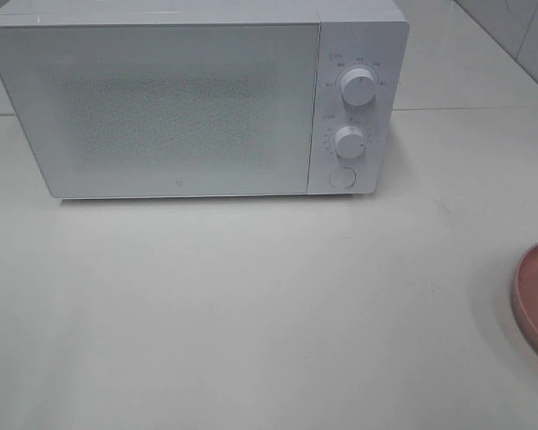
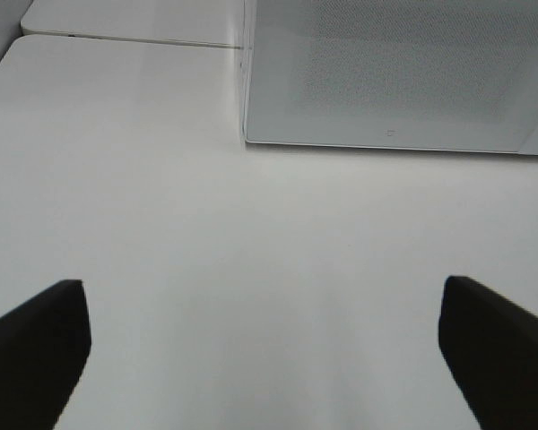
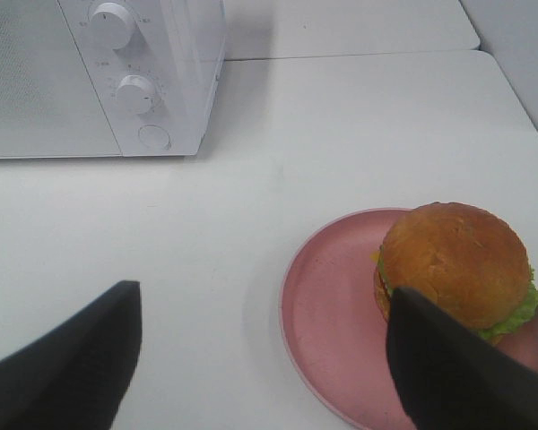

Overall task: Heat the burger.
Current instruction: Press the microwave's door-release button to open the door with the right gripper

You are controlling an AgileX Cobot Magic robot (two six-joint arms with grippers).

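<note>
One microwave (image 1: 179, 98) (two knobs (image 1: 359, 87)), one plate (image 3: 327, 305), one burger (image 3: 453, 264)

Burger (image 3: 453, 264) upright and whole: shiny golden-brown domed bun on top, green lettuce sticking out below it. Sits on a pink plate (image 3: 332, 313), off-centre, close to one rim.

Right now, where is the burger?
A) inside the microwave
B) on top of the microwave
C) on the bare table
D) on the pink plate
D: the right wrist view shows the burger sitting on the pink plate, apart from the closed microwave.
</note>
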